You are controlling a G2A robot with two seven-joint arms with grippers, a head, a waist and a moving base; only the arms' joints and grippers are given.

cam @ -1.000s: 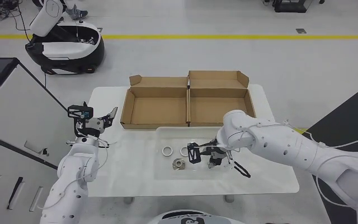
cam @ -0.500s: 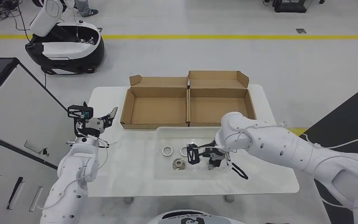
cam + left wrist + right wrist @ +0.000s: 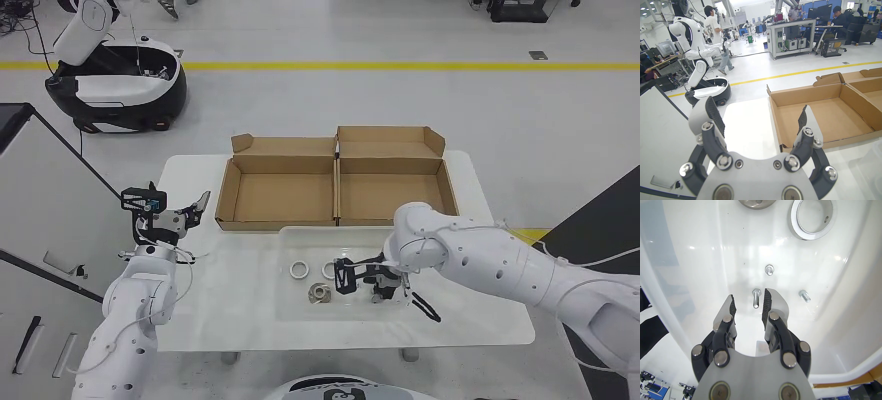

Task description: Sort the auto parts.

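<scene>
Metal disc (image 3: 757,203) half beyond the view's edge (right wrist)

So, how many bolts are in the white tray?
3. The long bolt lies in the gap of the open right pincer; the upright bolt stands beyond it, toward the ring; the third bolt lies apart from both. More may be hidden.

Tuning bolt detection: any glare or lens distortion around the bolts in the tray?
Right wrist view: soft light reflections sit on the glossy tray beyond the long bolt; the tray's sides look bowed. Top view: even light on the table.
</scene>
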